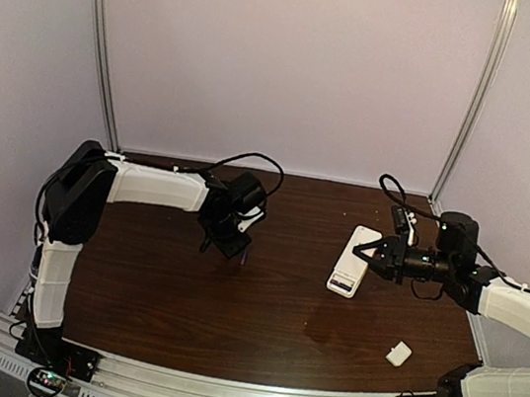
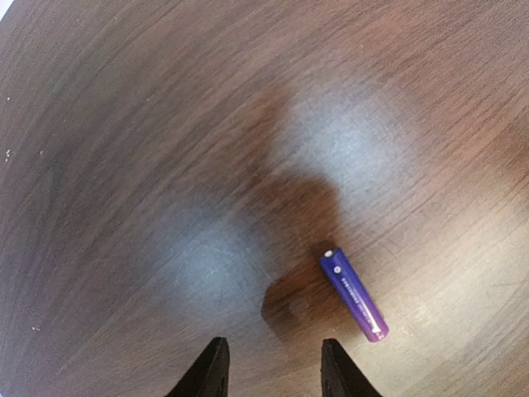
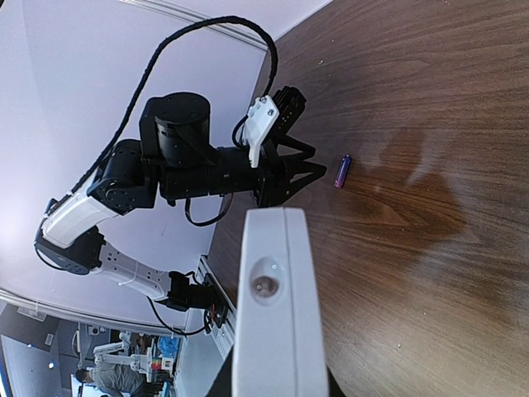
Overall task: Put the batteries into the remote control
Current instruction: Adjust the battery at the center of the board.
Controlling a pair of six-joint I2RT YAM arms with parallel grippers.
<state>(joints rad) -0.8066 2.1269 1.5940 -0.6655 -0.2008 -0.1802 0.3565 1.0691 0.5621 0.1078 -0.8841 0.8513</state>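
One purple-blue battery (image 2: 354, 295) lies on the dark wood table (image 2: 165, 124), just right of my left gripper's right finger and outside the gap. My left gripper (image 2: 273, 368) hangs low over the table, open, with nothing between its fingers. From the top it sits at mid-left (image 1: 229, 238), the battery (image 1: 243, 255) beside its tip. The white remote control (image 1: 356, 260) is at the right, held up above the table. My right gripper (image 1: 376, 256) is shut on its side. The right wrist view shows the remote (image 3: 277, 306) end-on, and the battery (image 3: 342, 171) far beyond it.
A small white square cover piece (image 1: 398, 353) lies near the front right of the table (image 1: 277, 320). The left arm's cable loops above its wrist (image 1: 250, 161). Metal frame posts stand at the back corners.
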